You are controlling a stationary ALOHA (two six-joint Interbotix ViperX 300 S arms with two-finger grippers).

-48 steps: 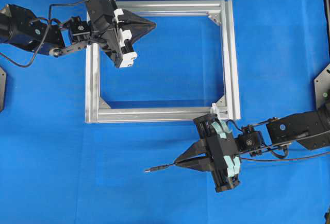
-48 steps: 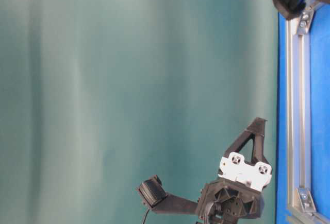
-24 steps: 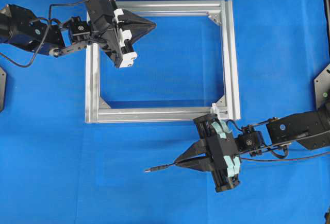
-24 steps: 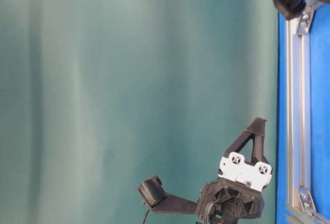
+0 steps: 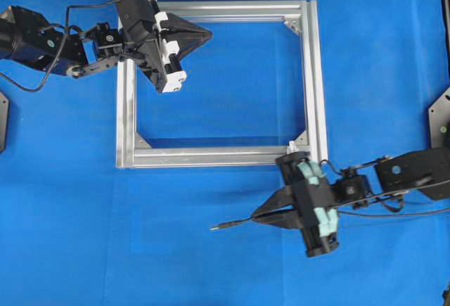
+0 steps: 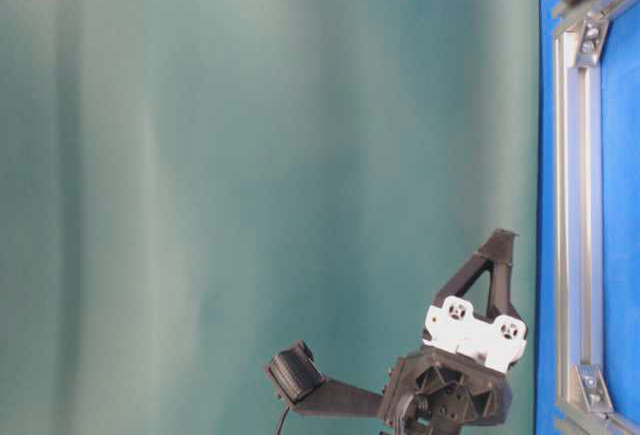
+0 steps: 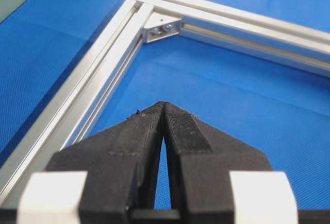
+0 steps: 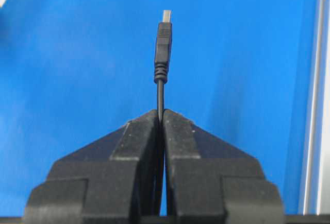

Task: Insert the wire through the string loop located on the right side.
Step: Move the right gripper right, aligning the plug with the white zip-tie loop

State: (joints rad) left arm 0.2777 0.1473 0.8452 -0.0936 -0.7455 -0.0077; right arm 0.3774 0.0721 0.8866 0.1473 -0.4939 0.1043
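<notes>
Between the right gripper's (image 5: 261, 214) pressed-together fingertips, the wire (image 8: 163, 44) is sticking out ahead. Meanwhile, the left gripper (image 7: 163, 105) is hovering, clamped on nothing.

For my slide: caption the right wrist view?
Right end effector shut on the wire, plug tip up.

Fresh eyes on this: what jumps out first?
The square silver frame on the blue mat, filling the upper middle of the overhead view. Below its lower right corner, the right pincer is shut on a thin black wire whose plug tip sticks out to the left over the mat. The left pincer hovers shut and holding nothing over the frame's upper left corner.
</notes>
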